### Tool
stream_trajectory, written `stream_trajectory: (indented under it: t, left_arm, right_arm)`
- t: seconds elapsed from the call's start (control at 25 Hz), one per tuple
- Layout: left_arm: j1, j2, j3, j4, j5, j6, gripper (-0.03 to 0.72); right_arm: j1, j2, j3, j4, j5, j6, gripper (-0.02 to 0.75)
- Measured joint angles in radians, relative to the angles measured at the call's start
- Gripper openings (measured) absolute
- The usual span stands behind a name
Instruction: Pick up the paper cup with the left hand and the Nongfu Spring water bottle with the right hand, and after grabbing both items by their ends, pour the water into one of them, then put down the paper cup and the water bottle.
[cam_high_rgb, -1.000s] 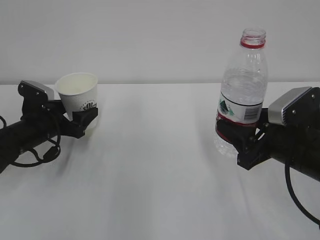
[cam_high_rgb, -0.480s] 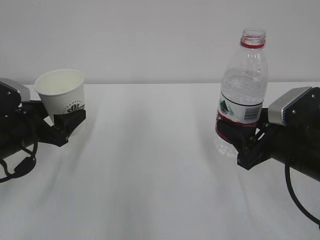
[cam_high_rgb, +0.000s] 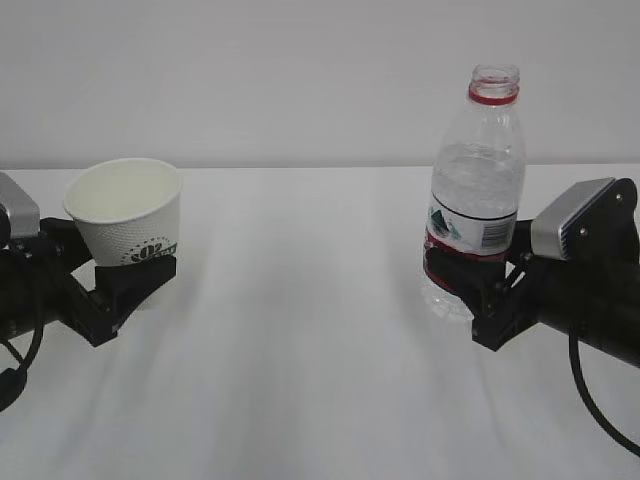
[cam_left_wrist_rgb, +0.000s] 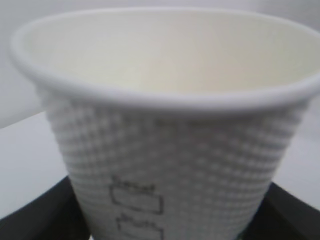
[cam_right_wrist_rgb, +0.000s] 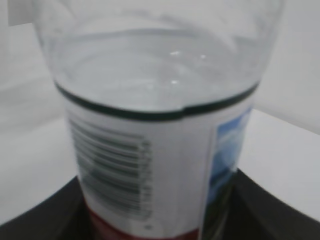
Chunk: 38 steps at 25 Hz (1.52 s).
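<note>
- Left hand at the left edge of the exterior view, fingers clamped round the lower part of the paper cup; grip sits just under the green logo
- Paper cup held off the table, mouth up and tipped a little toward the camera; pale inside wall visible, no liquid can be made out in it
- Left wrist view: paper cup fills the frame, dimpled outer wall, faint printed boxes low on its side, rolled rim on top; dark fingers show at both bottom corners pressed to the cup
- Right hand at the right side, closed on the lower section of the Nongfu Spring water bottle, at about the bottom edge of the label
- Bottle upright, mouth open with no cap on it, red neck ring showing; its base hangs clear of the table
- Water stands in the bottle to a level above the label
- Right wrist view: Nongfu Spring water bottle close up, barcode facing the lens, water surface visible above the label's dark top line; dark fingers flank it low down
- Cup and bottle well apart, bare table between them
</note>
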Motion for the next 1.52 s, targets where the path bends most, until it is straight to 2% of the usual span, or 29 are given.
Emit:
stream_trajectory:
  t: [0.2, 0.32, 0.8, 1.2, 1.36, 1.52]
  left_arm:
    - [0.0, -0.007, 0.003, 0.115, 0.0, -0.035, 0.566]
    - [-0.021, -0.007, 0.003, 0.14, 0.0, -0.037, 0.566]
    - [-0.22, -0.007, 0.003, 0.157, 0.0, -0.039, 0.566]
    - [-0.396, -0.007, 0.003, 0.077, 0.0, -0.039, 0.566]
    - [-0.445, -0.007, -0.003, 0.031, 0.0, -0.039, 0.566]
    - [-0.466, -0.007, -0.005, -0.002, 0.0, -0.039, 0.566]
  right_arm:
    - [0.0, 0.0, 0.0, -0.039, 0.0, 0.0, 0.449]
    - [0.0, 0.0, 0.0, -0.048, 0.0, 0.0, 0.449]
    - [0.0, 0.0, 0.0, -0.071, 0.0, 0.0, 0.449]
    - [0.0, 0.0, 0.0, -0.075, 0.0, 0.0, 0.449]
    - [0.0, 0.0, 0.0, -0.075, 0.0, 0.0, 0.449]
    - [0.0, 0.0, 0.0, -0.075, 0.0, 0.0, 0.449]
